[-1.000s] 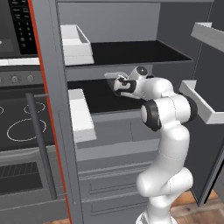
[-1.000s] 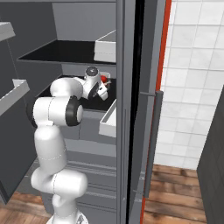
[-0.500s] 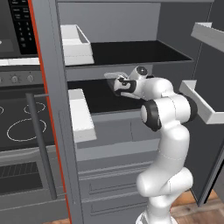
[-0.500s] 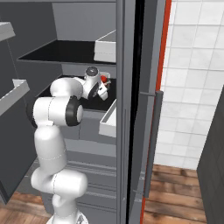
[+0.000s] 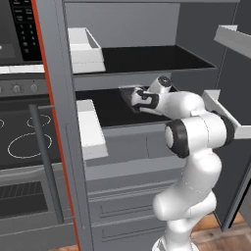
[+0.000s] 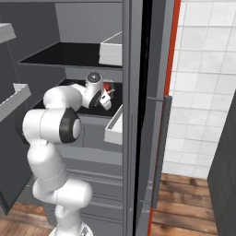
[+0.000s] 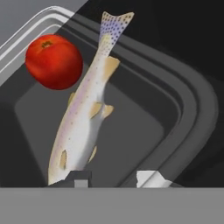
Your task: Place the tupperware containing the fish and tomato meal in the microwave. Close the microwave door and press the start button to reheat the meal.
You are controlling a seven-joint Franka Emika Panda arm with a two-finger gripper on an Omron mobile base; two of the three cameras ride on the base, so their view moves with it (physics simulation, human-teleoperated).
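While the white arm is being held out over the lower black shelf (image 5: 105, 110) of the tall grey open cabinet (image 5: 147, 29), the two-finger gripper (image 5: 138, 99) is being kept right at the shallow grey rectangular tupperware with rounded corners (image 7: 183, 105). Seen from the hand camera, the two finger tips (image 7: 151, 178) are being shown at the tray's near rim, one over the tray floor by the fish's head and the other on the rim's outer side, so the rim is being straddled; whether the claw is actually clamped on that rim cannot be told, as the tips are cut by the picture's lower edge.

Inside the tray, a round red tomato (image 7: 54, 61) is being shown near one corner, just beside a pale speckled whole fish (image 7: 87, 118) that is lying lengthwise along the tray floor with its spotted tail towards the far rim. From the right base camera, the tomato (image 6: 107, 87) is being glimpsed just past the gripper (image 6: 107, 94), and the tray itself is mostly being hidden by the hand. From the left base camera, the tray's dark edge (image 5: 126, 93) is being seen on the lower shelf, touching the gripper.

A deep white bin (image 5: 84, 49) is being carried on the upper shelf, and a second white bin (image 5: 90, 128) is jutting from the lower level. A red-edged grey door (image 6: 161, 106) is standing open at the cabinet's side. A black keypad panel (image 5: 23, 27) and a dark cooktop (image 5: 24, 137) are being shown beyond the cabinet's left side.
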